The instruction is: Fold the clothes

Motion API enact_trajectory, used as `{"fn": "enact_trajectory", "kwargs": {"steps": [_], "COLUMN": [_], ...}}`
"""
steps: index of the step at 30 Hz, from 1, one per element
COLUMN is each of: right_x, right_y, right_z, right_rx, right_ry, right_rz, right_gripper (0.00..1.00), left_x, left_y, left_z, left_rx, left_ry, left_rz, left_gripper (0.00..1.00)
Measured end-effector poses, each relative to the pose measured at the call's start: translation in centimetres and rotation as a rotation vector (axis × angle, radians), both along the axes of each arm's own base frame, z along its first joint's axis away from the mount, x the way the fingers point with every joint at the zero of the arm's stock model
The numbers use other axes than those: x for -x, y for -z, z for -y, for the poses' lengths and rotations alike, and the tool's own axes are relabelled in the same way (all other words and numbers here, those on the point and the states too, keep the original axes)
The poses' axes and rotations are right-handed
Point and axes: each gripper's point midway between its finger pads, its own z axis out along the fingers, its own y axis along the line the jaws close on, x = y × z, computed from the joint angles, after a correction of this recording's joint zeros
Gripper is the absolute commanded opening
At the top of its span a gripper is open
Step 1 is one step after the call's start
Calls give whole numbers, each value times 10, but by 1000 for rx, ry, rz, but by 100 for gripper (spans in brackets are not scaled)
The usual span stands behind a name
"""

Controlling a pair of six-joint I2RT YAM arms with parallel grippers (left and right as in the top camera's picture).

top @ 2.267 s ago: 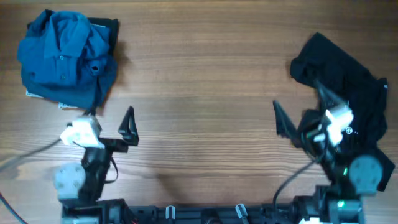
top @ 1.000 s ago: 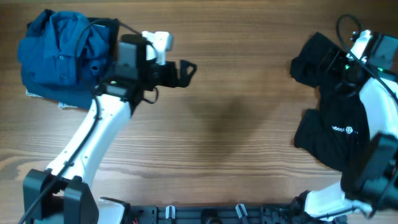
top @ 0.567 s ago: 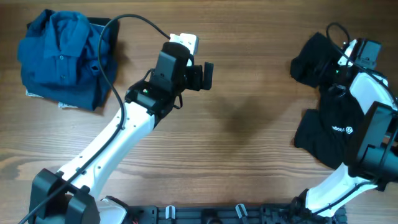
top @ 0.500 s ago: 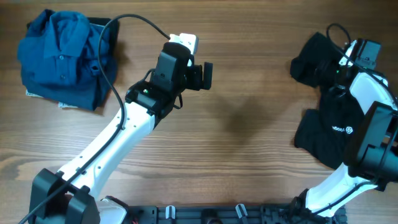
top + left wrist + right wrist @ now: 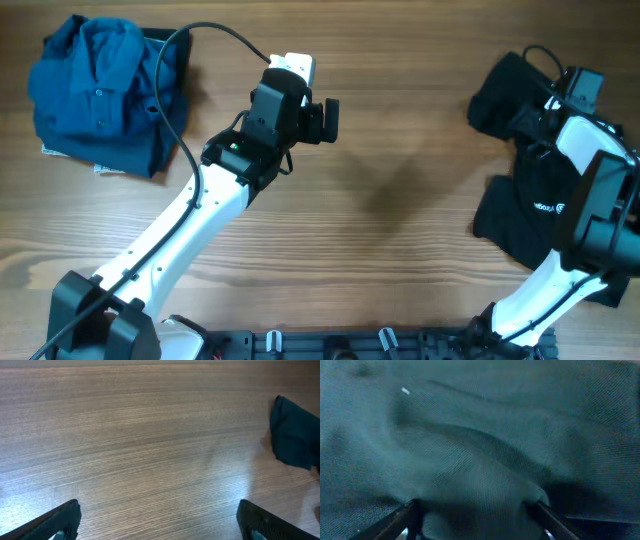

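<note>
- Over at the 3 o'clock side of the table [image 5: 400, 280], seen from overhead, the black shirt [image 5: 508, 228] lies crumpled and unfolded. One lump sits toward 2 o'clock and a flatter part toward 4 o'clock.
- Its small white round logo [image 5: 561, 208], with lettering beside it, faces up on the flatter part, just beside the right arm [image 5: 575, 150].
- That arm reaches out over the shirt toward 2 o'clock, with its wrist above the upper lump.
- In the right wrist view, the right gripper [image 5: 475, 517] has its fingers [image 5: 402, 520] spread wide. Dark fabric fills the whole view, and a raised fold of it sits between them. They have not closed on it, and I cannot tell whether the tips press into the cloth.
- The left arm [image 5: 190, 215] stretches from 7 o'clock up to just 11 o'clock of the table's middle.
- There the left gripper [image 5: 328, 120] hangs over bare wood and holds nothing. In its wrist view the fingers [image 5: 62, 517] stand far apart with only wood grain between them.
- An edge of the black shirt shows at 3 o'clock in the left wrist view, well apart from those fingers.
- A blue collared shirt [image 5: 105, 95] lies bunched at the 10 o'clock corner, well apart from both grippers.
</note>
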Motion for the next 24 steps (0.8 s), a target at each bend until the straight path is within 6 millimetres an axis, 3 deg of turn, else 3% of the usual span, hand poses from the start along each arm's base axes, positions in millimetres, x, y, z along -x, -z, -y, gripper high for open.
{"fn": "enact_trajectory", "kwargs": {"steps": [3, 10, 14, 18, 21, 22, 24], "right_x": [-1, -2, -4, -14, -23, -33, -40], "right_y": [2, 1, -4, -38, -78, -111, -134], "right_z": [-1, -8, -27, -64, -99, -136, -167], "right_rx": [-9, -58, -150, -231, -226, -206, -194], "right_ry": [1, 2, -58, -209, -329, -435, -518], "right_rz": [2, 11, 30, 105, 161, 217, 265], "right_gripper": [5, 4, 4, 4, 4, 4, 4], "left_x": [0, -2, -14, -17, -12, -10, -6], "left_y": [0, -3, -21, -60, -81, -83, -82], "left_z": [0, 0, -5, -32, -47, -49, -51], "left_rx": [0, 3, 42, 86, 102, 102, 93], "left_ry": [0, -7, -36, -98, -124, -127, -127], "left_rz": [0, 14, 80, 166, 199, 200, 182], "left_gripper": [100, 100, 100, 100, 100, 99, 100]}}
